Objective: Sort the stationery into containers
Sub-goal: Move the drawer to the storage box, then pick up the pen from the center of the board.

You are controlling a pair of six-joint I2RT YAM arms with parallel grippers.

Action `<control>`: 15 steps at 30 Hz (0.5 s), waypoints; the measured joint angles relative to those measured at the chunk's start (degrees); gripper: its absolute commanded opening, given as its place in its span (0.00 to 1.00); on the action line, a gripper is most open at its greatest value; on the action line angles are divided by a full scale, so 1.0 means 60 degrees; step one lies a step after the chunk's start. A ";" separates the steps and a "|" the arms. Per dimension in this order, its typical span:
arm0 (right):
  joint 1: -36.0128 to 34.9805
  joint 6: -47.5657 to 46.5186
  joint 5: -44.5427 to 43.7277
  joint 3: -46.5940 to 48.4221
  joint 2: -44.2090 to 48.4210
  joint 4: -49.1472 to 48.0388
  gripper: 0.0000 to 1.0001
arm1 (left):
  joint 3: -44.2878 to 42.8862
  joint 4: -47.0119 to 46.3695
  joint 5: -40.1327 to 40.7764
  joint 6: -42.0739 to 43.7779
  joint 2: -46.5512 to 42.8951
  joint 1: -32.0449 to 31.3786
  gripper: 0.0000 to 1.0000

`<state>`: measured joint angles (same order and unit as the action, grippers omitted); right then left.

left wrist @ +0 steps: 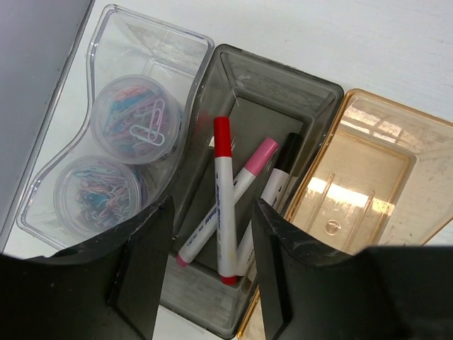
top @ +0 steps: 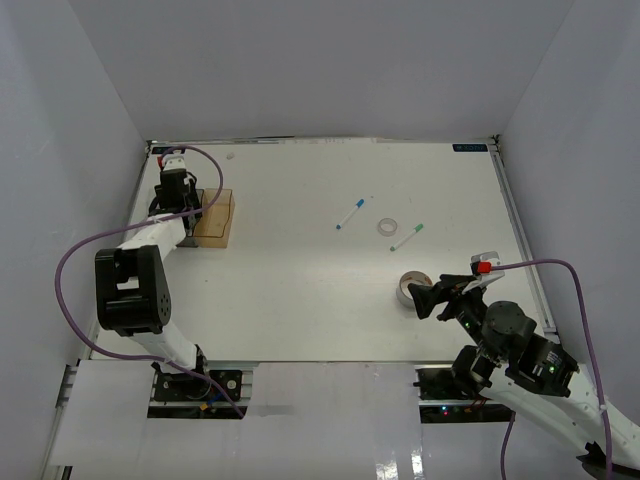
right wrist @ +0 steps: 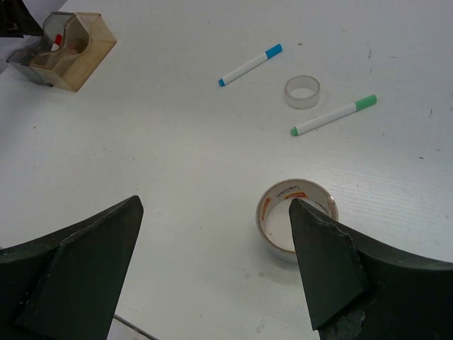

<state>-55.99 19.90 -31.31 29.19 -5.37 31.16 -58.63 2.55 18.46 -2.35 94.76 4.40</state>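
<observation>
On the white table (top: 280, 300): blue-capped marker (top: 350, 214), green-capped marker (top: 407, 237), small tape roll (top: 388, 227) lay loose, centre-right.
Walls (top: 320, 60): plain white, three sides.
Left gripper (left wrist: 212, 212): parted, empty, over grey bin (left wrist: 233, 78) holding red-capped marker (left wrist: 224, 198).
Right gripper (right wrist: 216, 205): wide, empty, beside large tape roll (right wrist: 276, 212).

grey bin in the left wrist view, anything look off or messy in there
Nothing is spilled or damaged. In the grey bin the red-capped marker lies crossed over the pink-capped marker, with the black-capped marker alongside, so they look jumbled, not parallel.
</observation>
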 measured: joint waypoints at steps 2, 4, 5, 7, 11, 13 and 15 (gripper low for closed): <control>-0.0004 -0.0004 0.0000 0.0000 0.0000 0.0000 0.90 | 0.0015 0.0004 -0.0087 -0.0044 -0.0004 0.0000 0.59; -0.0004 -0.0004 0.0000 0.0000 0.0000 0.0000 0.90 | 0.0015 0.0018 -0.0288 -0.0095 -0.0033 0.0000 0.61; -0.0004 -0.0004 0.0000 0.0000 0.0000 0.0000 0.90 | 0.0015 0.0051 -0.0514 -0.0138 -0.0095 -0.0004 0.62; -0.0004 -0.0004 0.0000 0.0000 -0.0004 0.0000 0.90 | 0.0015 0.0102 -0.1027 -0.0251 -0.0277 -0.0044 0.66; -0.0004 -0.0004 -0.0004 0.0000 -0.0102 -0.0004 0.90 | -0.0102 0.0160 -0.1905 -0.0390 -0.0699 -0.0761 0.72; -0.0004 -0.0004 -0.0004 -0.0004 -0.0178 -0.0004 0.90 | -0.0401 0.0229 -0.2186 -0.0401 -0.0703 -0.1679 0.75; -0.0004 -0.0004 -0.0004 -0.0007 -0.0237 -0.0004 0.90 | -0.0721 0.0306 -0.2437 -0.0430 -0.0630 -0.2623 0.77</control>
<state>-56.01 19.88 -31.33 29.15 -6.79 31.14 -62.96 4.38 3.84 -4.93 90.98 -11.33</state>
